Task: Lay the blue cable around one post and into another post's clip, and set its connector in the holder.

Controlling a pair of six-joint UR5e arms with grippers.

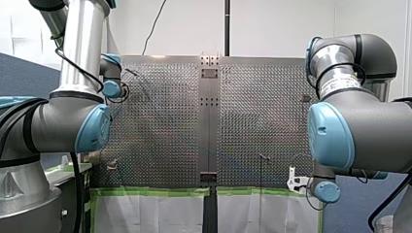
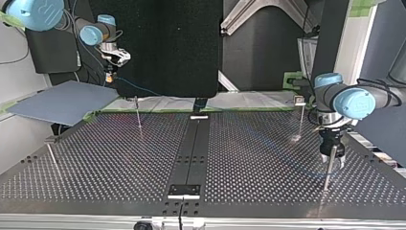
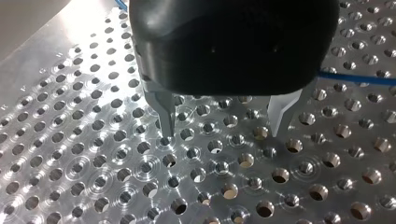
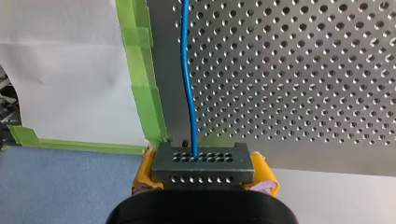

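In the top view, nearest the camera, a thin upright metal post (image 2: 326, 179) stands on the perforated metal table (image 2: 119, 163). Just behind it my left gripper (image 2: 333, 160) hangs low over the holes. The left wrist view explains the pose. Its two metal fingers (image 3: 166, 114) are spread wide with nothing between them, tips almost at the surface, and a stretch of the thin blue cable (image 3: 357, 78) runs just beside one finger. I judge the gripper is waiting there to catch or steer the cable at this post, so that the turn around it can be laid.

Farther back, a slim post with a small clip on top (image 2: 300, 112) stands at the top view's right, and a bare slim post (image 2: 138, 117) stands at its left. The cable's run across the table is too faint in that view for me to say whether it touches either one.

Farthest off, beyond the green tape (image 4: 140, 70) that edges the table, my right gripper (image 2: 110, 74) hangs raised and clear of the surface. In the right wrist view its yellow pads (image 4: 267, 173) are clamped on a dark grey rectangular connector block (image 4: 203, 163). The cable leaves the block's face and runs straight ahead over the table. Holding the connector high and back probably keeps the line stretched and off the posts while the routing is done. The connector is not yet in any holder.
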